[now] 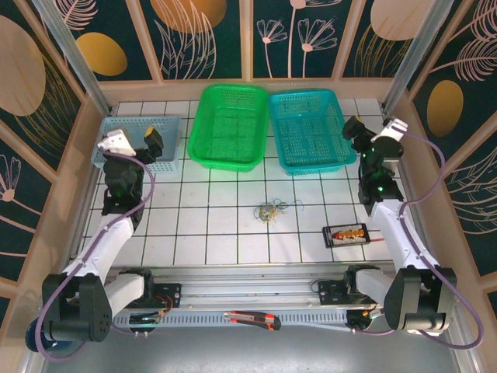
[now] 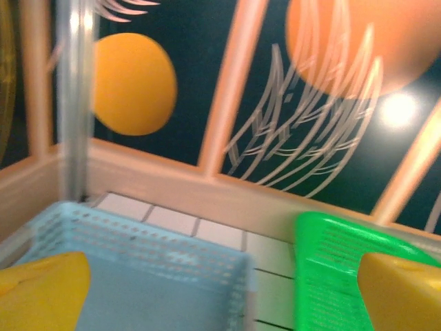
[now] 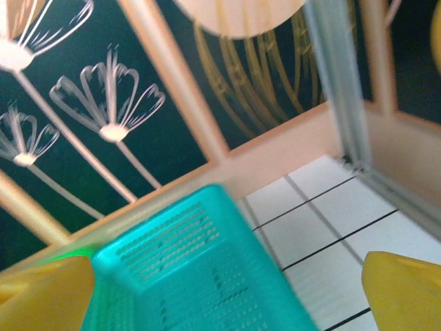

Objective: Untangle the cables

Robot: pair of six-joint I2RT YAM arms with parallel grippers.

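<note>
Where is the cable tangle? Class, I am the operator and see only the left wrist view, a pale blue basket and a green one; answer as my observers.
Observer: The cables lie in one small knot mid-table, nearer the green basket than the arms.
Operator: Is anything holding them?
Observer: No. The right gripper is by the teal basket, jaws open, apart from the knot.
Operator: Anything beside the knot?
Observer: A black box lies to its right, not touching.
</note>
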